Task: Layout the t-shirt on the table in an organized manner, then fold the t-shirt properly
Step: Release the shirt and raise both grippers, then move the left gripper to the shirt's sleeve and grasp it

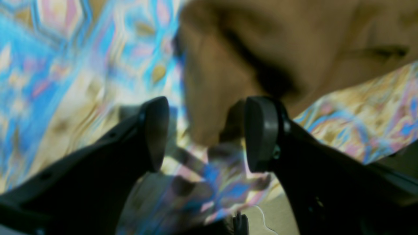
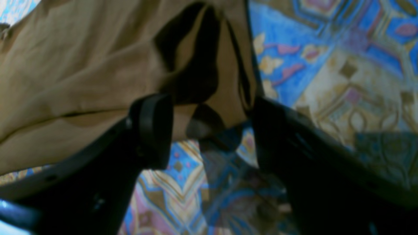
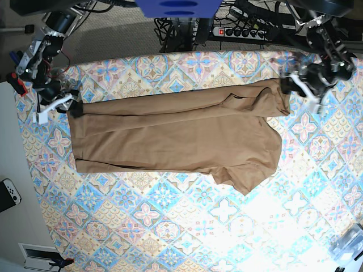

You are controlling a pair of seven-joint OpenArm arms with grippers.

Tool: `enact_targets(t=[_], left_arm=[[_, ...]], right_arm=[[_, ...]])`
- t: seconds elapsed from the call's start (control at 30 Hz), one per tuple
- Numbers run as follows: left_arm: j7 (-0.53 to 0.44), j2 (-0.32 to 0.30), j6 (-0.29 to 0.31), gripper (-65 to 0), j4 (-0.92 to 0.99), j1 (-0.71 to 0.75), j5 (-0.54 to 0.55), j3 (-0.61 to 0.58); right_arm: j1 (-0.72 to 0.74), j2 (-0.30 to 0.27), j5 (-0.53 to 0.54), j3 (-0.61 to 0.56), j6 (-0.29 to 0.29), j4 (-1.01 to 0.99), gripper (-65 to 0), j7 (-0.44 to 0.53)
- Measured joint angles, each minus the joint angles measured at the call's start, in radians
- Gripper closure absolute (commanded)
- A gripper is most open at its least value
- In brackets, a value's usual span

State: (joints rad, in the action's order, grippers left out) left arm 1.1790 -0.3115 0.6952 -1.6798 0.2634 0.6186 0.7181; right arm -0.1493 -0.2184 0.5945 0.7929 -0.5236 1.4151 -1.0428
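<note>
Lying flat across the table, the t-shirt spans nine to three o'clock. Left gripper and right gripper both gape wide at its edges, gripping nothing

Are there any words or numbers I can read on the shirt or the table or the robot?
None can be read.
t-shirt: plain tan, no print showing.
table: only tile and flower patterns, no letters.
left gripper and right gripper: black, no labels visible; both wrist views are blurred.

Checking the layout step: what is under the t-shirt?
Only the patterned table shows around the t-shirt, which lies spread on it. Whatever sits beneath the cloth is covered and cannot be seen.
</note>
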Motion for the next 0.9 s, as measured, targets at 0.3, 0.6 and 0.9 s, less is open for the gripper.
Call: enact_targets(t=[0.3, 0.6, 0.9], left_arm=[[0.039, 0.049, 0.001, -35.6, -0.155, -0.023, -0.002, 0.175], [0.042, 0.059, 0.002, -35.6, -0.174, -0.230, -0.053, 0.087], [0.034, 0.066, 0.002, -35.6, -0.173, -0.317, -0.294, -0.029]], right_arm=[[-0.003, -0.003, -0.008, 0.162, 0.003, 0.107, -37.3, 0.000], [0.066, -0.063, -0.173, 0.082, 0.011, 0.097, -37.3, -0.034], [0.327, -0.065, -0.347, -0.105, 0.002, -0.059, -37.3, 0.000]])
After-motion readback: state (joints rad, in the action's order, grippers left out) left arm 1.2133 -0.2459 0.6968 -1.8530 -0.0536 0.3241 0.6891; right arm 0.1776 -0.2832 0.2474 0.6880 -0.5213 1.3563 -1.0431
